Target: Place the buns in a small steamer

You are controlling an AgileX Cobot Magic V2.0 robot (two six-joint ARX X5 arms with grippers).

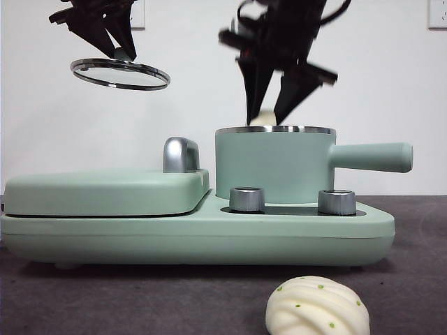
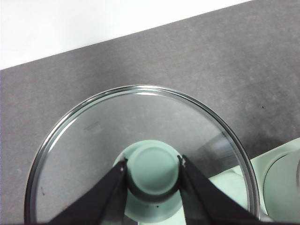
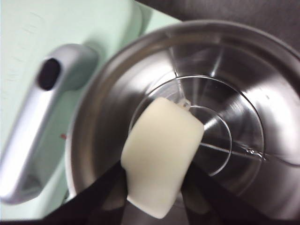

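The small mint-green steamer pot (image 1: pixel 272 164) stands open on its base, side handle pointing right. My right gripper (image 1: pixel 274 115) is shut on the smooth plain bun (image 3: pixel 161 157) and holds it partly below the pot's steel rim; in the right wrist view the bun hangs over the shiny steel inside (image 3: pixel 243 112). My left gripper (image 1: pixel 119 49) is shut on the green knob (image 2: pixel 153 169) of the glass lid (image 1: pixel 120 73), held high at the upper left. The twisted bun with green specks (image 1: pixel 318 307) lies on the dark table at the front.
The flat mint-green lidded griddle (image 1: pixel 105 190) with its chrome handle (image 1: pixel 180 153) sits left of the pot on the same base. Two steel knobs (image 1: pixel 246 199) face front. The dark table surface (image 1: pixel 140 300) lies before the base.
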